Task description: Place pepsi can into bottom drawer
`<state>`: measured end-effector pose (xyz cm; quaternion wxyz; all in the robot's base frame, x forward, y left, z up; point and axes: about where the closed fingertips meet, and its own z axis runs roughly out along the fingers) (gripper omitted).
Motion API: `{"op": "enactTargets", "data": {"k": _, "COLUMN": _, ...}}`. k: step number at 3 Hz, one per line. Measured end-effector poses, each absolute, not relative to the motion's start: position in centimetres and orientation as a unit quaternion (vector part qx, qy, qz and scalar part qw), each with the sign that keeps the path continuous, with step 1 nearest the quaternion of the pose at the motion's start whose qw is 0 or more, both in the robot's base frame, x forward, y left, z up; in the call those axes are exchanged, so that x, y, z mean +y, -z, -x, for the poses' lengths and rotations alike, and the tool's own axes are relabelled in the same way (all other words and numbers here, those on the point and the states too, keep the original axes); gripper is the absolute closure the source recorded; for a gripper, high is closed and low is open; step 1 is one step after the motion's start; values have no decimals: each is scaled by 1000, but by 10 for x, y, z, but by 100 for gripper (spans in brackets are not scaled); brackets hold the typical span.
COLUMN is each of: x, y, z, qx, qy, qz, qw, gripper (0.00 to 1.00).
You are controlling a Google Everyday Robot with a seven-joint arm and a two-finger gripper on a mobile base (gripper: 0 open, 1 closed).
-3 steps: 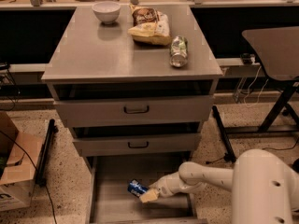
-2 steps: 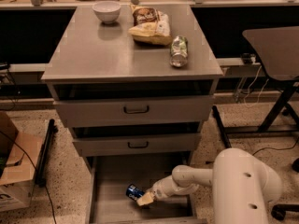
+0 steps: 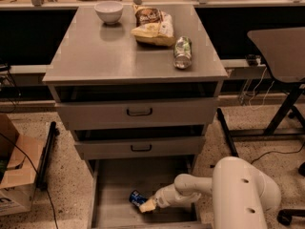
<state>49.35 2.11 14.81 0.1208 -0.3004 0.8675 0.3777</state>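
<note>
My hand (image 3: 147, 205) sits low inside the bottom drawer (image 3: 114, 185), its tip against the pepsi can (image 3: 137, 197), which is tilted near the middle of the drawer. I cannot tell whether the hand grips the can or has let go. Since a second ago, hand and can have sunk slightly toward the drawer's front, and my white arm (image 3: 190, 187) has shifted left. On the table (image 3: 109, 56) above, the bowl (image 3: 108, 11), chip bag (image 3: 152, 26) and silver-green can (image 3: 182, 52) lie unchanged.

Three drawers (image 3: 138, 112), two cans (image 3: 182, 52), one bowl (image 3: 108, 11), one snack bag (image 3: 152, 26), one gripper (image 3: 145, 205) inside the bottom drawer (image 3: 114, 185)
</note>
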Motion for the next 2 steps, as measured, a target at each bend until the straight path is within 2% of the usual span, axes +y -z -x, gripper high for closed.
{"op": "enactTargets", "data": {"k": 2, "x": 21, "y": -148, "z": -493, "qx": 867, "qy": -378, "qz": 300, "qw": 121, "gripper": 11}}
